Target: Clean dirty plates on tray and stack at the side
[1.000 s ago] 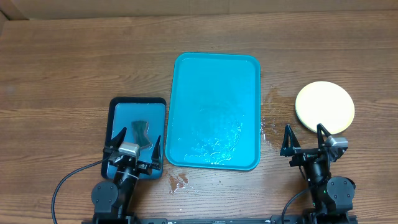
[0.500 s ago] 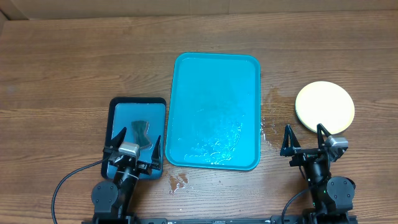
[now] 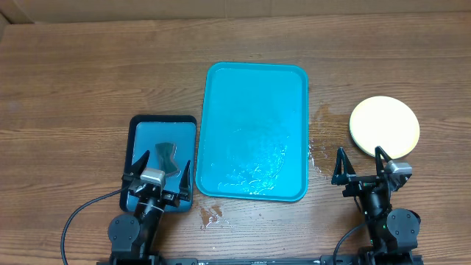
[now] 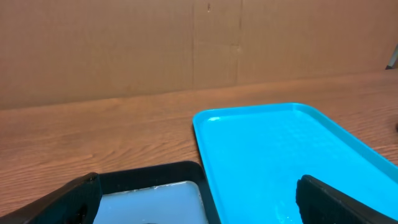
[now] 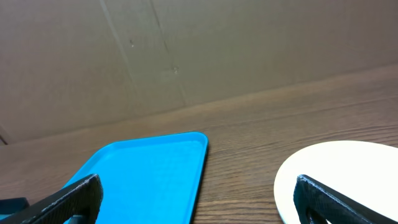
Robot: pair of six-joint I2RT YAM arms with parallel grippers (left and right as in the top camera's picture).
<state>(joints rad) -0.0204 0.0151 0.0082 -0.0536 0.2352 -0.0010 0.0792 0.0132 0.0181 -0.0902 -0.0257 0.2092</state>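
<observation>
Overhead, my right gripper (image 3: 360,159) is hovering with its fingers spread wide and holding nothing, just in front of the plates (image 3: 384,126), which are sitting on the bare wooden table (image 3: 88,81) to the right of the big teal tray (image 3: 254,88). From above I am seeing only one pale yellow disc, so I cannot tell how many plates are lying under it. The plates are sitting apart from the tray, with wet patches (image 3: 318,153) showing on the wood between them. The tray is carrying only water drops near its front edge. In my right wrist view the near plate edge (image 5: 339,177) is showing between my fingers (image 5: 65,200), low and to the right, with the tray off to the left. My left gripper (image 3: 162,171) is also spread and holding nothing, hanging over the front of the small dark tray (image 3: 140,125) where a sponge (image 3: 167,154) is lying, just left of the teal tray and well apart from the plates.
</observation>
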